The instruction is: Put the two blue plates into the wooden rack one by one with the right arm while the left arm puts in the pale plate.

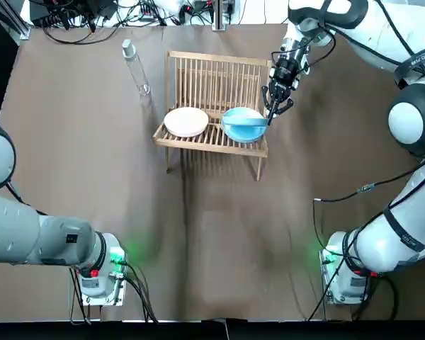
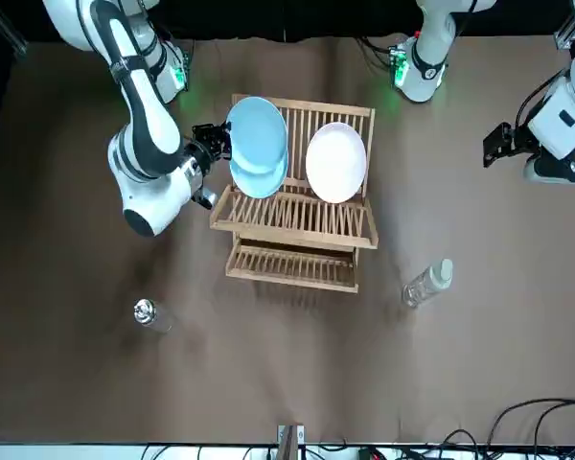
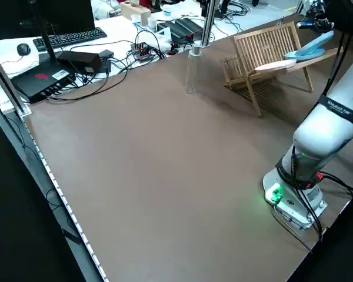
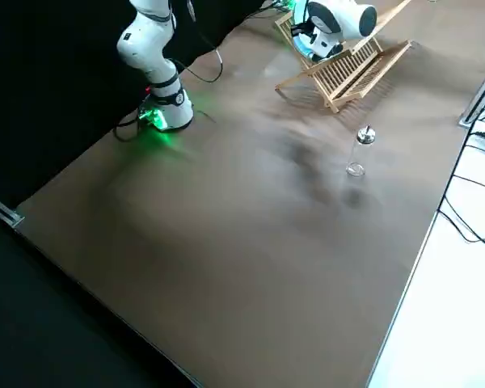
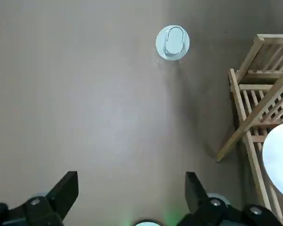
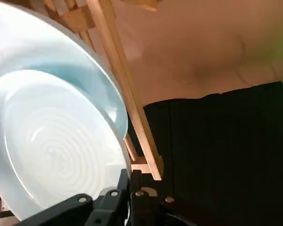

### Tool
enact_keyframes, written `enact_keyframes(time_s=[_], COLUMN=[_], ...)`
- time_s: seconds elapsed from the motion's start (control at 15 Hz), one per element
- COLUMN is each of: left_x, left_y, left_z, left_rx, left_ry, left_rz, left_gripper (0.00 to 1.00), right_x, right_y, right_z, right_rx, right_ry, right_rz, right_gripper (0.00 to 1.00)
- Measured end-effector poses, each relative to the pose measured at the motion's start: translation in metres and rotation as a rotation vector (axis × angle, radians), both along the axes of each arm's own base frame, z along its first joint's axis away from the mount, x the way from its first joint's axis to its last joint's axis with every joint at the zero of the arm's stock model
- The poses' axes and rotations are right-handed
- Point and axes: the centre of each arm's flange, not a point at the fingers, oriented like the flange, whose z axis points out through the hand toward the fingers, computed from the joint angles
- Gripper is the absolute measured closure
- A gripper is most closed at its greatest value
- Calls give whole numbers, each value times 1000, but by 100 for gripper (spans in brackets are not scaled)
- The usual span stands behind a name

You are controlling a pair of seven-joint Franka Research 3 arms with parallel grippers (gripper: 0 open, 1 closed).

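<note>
Right claw (image 1: 270, 113) pinching blue plate (image 1: 244, 126) rim in wooden rack (image 1: 212, 74) | left claw (image 5: 129, 182) wide, parked.

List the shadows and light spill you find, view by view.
Top view: green glow pools on the brown table beside both arm bases, and the slatted wooden rack throws a striped shadow toward them. Left wrist view: a dark streak trails from the clear capped bottle. Right wrist view: the blue round plate in the right pincer is brightly lit beside a black patch.
</note>
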Motion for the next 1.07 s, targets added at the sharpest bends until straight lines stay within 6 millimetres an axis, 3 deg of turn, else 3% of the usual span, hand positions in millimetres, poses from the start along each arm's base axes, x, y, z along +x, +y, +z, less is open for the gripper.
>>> enact_keyframes(time_s=[0.07,0.33,0.67,0.87,1.07], left_x=[0,0,0,0,0], left_y=[0,0,0,0,0], left_z=[0,0,0,0,0], left_rx=[0,0,0,0,0], left_ry=[0,0,0,0,-3], left_rz=[0,0,0,0,0], left_gripper=[0,0,0,0,0], right_x=[0,0,12,49,76], right_y=[0,0,-12,-65,-124], right_z=[0,0,7,26,43], right_rx=[1,1,-2,-44,-103], right_ry=[1,3,-21,-150,-322], right_rz=[-2,-4,-30,-36,85], right_gripper=[88,75,75,74,66])
